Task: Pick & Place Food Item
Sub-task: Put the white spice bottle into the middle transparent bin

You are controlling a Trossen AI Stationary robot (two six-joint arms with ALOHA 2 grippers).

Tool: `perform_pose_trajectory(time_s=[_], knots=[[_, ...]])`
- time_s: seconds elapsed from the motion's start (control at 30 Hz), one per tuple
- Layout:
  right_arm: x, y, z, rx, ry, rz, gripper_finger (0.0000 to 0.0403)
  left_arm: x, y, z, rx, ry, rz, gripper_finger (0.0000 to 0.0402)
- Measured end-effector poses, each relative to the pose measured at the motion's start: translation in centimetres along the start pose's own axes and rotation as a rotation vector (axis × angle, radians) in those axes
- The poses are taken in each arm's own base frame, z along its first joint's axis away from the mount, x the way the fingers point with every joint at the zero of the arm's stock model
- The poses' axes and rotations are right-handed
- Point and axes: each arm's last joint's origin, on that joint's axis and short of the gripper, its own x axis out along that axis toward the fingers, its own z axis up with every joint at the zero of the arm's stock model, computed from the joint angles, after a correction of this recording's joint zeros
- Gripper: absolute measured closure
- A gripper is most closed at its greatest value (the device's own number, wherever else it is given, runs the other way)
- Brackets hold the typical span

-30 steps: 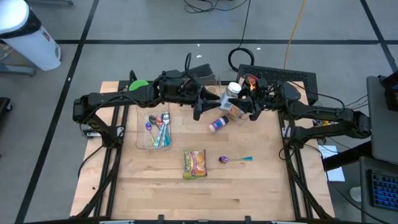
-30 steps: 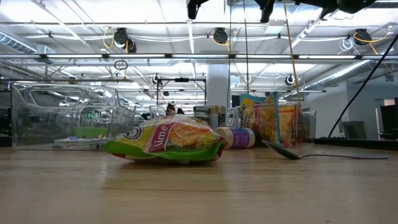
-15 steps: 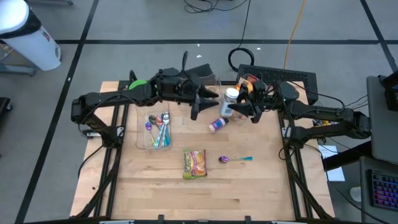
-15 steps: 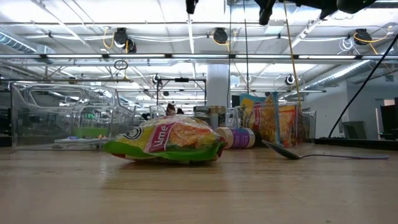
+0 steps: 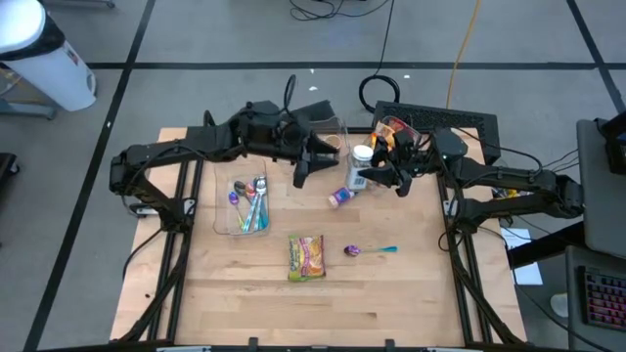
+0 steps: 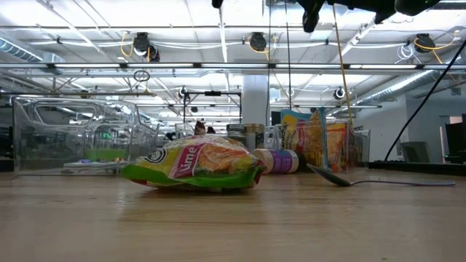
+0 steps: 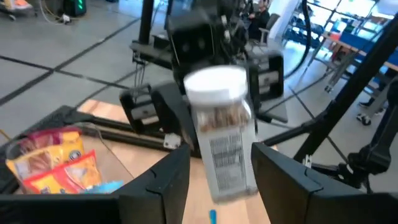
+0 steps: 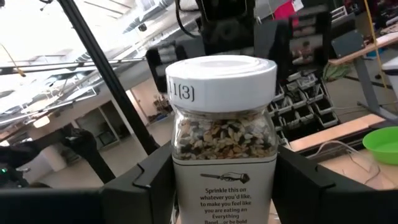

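Note:
A clear seasoning jar with a white lid hangs above the table's far middle, and my right gripper is shut on it. In the high view the jar's lid faces up. My left gripper hangs to the jar's left, apart from it and open. In the left wrist view the jar shows beyond the gap between my left gripper's fingers. A small purple-labelled bottle lies on its side on the table below the jar. My right gripper pinches the jar's labelled lower body between its two fingers, which lie across the jar. It comes roughly level from the table's right side. The jar is lifted clear of the table, nearly upright, lid up.
A lime snack bag and a purple-and-teal spoon lie toward the near middle. A clear tray with spoons sits at the left. A clear bin with snack packets stands at the far right. A green bowl shows far off.
My left gripper has risen a little and drawn back toward the table's left, away from the jar. My right gripper has stayed in place but turned at the wrist, so the jar's lid has swung slightly toward the near edge.

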Motion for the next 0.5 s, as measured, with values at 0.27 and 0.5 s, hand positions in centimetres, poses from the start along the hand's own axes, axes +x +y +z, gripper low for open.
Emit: perform_pose_trajectory(time_s=[0.27,0.5], knots=[[0.0,0.0,-0.2,0.005,0.026,0.017,0.021,-1.7,0.1,2.9,-0.019,0.0,0.057,0.0151],[0.0,0.0,-0.5,0.006,0.062,0.025,0.021,-1.5,-0.1,3.8,-0.051,0.011,0.028,0.0085]])
